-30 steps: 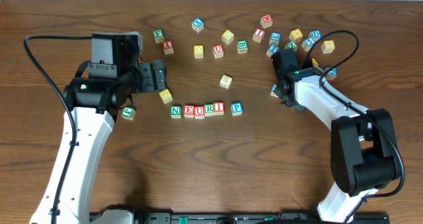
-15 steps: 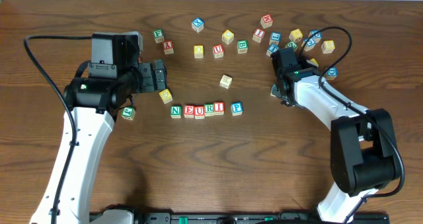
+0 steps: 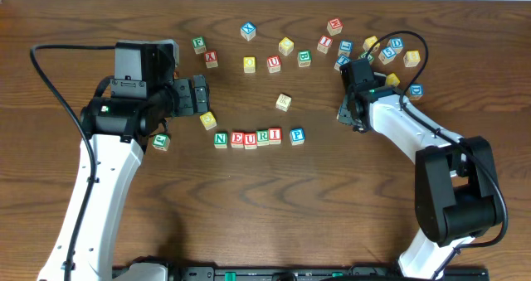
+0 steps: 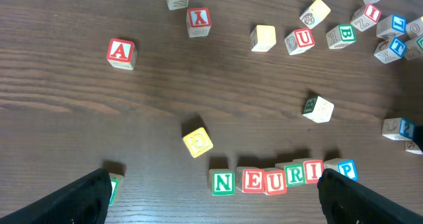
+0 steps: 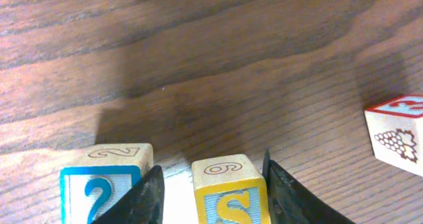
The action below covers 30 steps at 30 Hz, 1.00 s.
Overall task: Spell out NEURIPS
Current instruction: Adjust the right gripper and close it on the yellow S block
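Dark brown wood makes up the table, with the two white arms reaching in from its near edge. The left arm holds its gripper over the left half, jaws spread wide and holding nothing. A yellow cube lies just beside it.

The right arm reaches in to the right of the table's middle. There the right gripper is down at the tabletop with the yellow-faced S cube between its fingers. The jaws are spread around the cube and not pinching it: one finger is against its side, while the other stands off with a strip of table showing between. A blue 2 cube sits just outside that second finger.

Near the middle of the table, six cubes stand in a row: green N, red E, red U, green R and red I touching, then blue P slightly apart. The S cube is well to the right of the P. Loose letter cubes are scattered along the far edge.
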### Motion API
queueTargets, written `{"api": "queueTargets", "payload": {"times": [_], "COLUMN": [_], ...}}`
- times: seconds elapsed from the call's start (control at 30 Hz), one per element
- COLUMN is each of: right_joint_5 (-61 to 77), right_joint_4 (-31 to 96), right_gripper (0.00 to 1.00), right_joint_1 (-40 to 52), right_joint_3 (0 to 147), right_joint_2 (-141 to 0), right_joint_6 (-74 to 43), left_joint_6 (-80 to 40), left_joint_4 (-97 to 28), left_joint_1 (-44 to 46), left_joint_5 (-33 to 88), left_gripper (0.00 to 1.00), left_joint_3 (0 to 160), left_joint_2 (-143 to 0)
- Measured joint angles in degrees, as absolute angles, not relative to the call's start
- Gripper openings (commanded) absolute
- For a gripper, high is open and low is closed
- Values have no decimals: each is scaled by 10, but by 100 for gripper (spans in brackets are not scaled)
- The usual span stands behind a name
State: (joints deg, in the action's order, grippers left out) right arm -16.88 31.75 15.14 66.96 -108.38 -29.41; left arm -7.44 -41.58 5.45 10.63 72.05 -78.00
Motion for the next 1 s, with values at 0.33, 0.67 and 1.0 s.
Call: {"api": "queueTargets", "payload": {"times": [0.33, 0.67, 1.0], "right_joint_5": [-196, -206, -200], "right_joint_4": [354, 348, 314], "right_gripper": [45, 30, 31], "right_joint_1": [151, 151, 151], "right_joint_3": [669, 669, 639], "right_joint_2": [-1084, -1084, -1084], "right_joint_6": [-328, -354, -365], "left_joint_6": [-74, -74, -74], "left_joint_4": [-416, -416, -416], "left_joint_1": [55, 55, 55], "left_joint_5": [106, 106, 106], "left_gripper": [98, 98, 98], "left_joint_3": [721, 721, 721], "left_joint_2": [-780, -780, -780]}}
